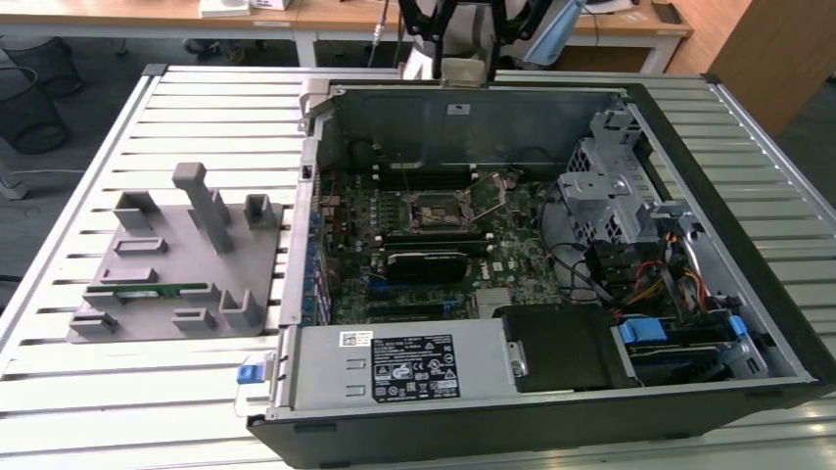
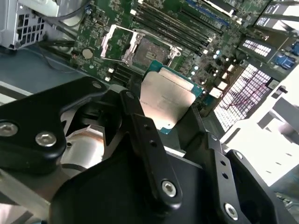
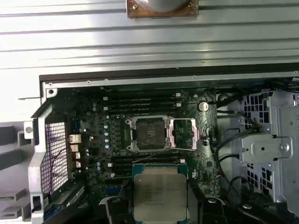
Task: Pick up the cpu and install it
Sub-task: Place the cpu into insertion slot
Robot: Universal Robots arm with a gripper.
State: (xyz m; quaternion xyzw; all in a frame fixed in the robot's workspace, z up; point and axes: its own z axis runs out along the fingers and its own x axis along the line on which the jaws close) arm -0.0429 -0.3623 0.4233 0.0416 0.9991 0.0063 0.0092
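The cpu (image 3: 160,196) is a flat square chip with a silver top and a green edge, and my gripper (image 3: 160,207) is shut on it, a black finger on either side. In the second wrist view the cpu (image 2: 166,98) sits tilted between the black fingers (image 2: 138,123) of the gripper (image 2: 163,109). The open cpu socket (image 3: 147,133) lies on the green motherboard with its metal load plate (image 3: 183,135) flipped open beside it; it also shows in the second wrist view as the socket (image 2: 152,49). In the exterior view the gripper (image 1: 467,61) hangs above the case's far wall, well above the socket (image 1: 432,211).
The open computer case (image 1: 784,343) lies on a slatted metal table (image 1: 105,392). Inside are a black heatsink block (image 1: 425,264), a silver drive cage (image 1: 614,186), cables (image 1: 640,284) and a power supply (image 1: 392,367). A grey fixture (image 1: 183,255) on the exterior view's left holds a green memory stick (image 1: 157,291).
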